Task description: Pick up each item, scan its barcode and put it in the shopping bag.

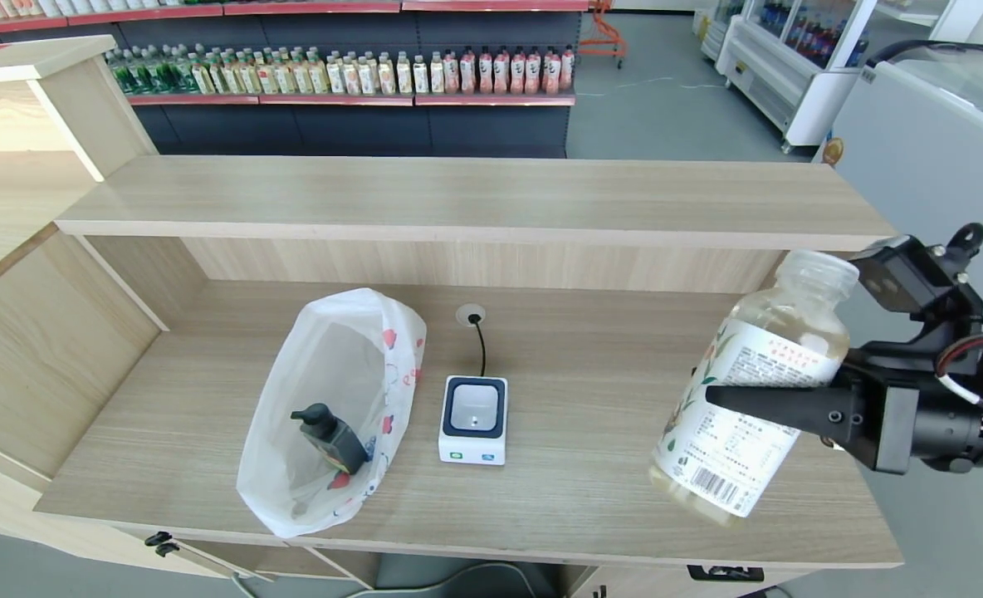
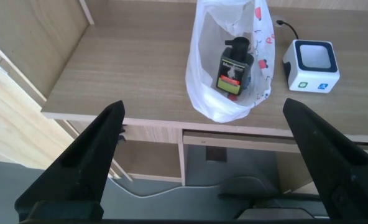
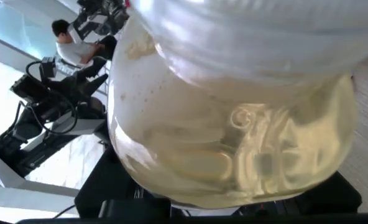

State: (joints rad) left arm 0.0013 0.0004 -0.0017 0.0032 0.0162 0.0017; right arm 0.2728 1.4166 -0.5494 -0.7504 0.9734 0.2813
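Gripping a bottle [image 1: 778, 332] across its middle with the right pincer [image 1: 757, 403], closed firmly on the label, above the right end of the tabletop [image 1: 591, 415] and well apart from the scanner [image 1: 474, 419]. Held clear of the wood and leaning, cap [image 1: 819, 274] up and toward the back, base toward the front edge. Probably carried this way to leave the barcode [image 1: 720, 486] bare: printed low on the label, below the dark finger, facing up and forward, not yet turned to the scanner's dark window. Judged as mid-step: lifted, not scanned.

Clear plastic, wide at the neck, with a pale cap and pale yellow liquid inside. White label with a flower drawing down one side and blocks of fine print. Smooth and round, so likely to twist in the grip if swung fast.

Hanging off the front left of the tabletop with the left pincer [image 2: 202, 107] spread wide, nothing between its fingers [image 2: 91, 155], looking over the shopping bag [image 1: 292, 390]. Bag set just left of the scanner with its mouth gaping open, likely for easy dropping-in; inside already, a dark pump bottle [image 1: 334, 436]. Scanner window facing up, cable [image 1: 481, 345] running back to a hole in the tabletop.
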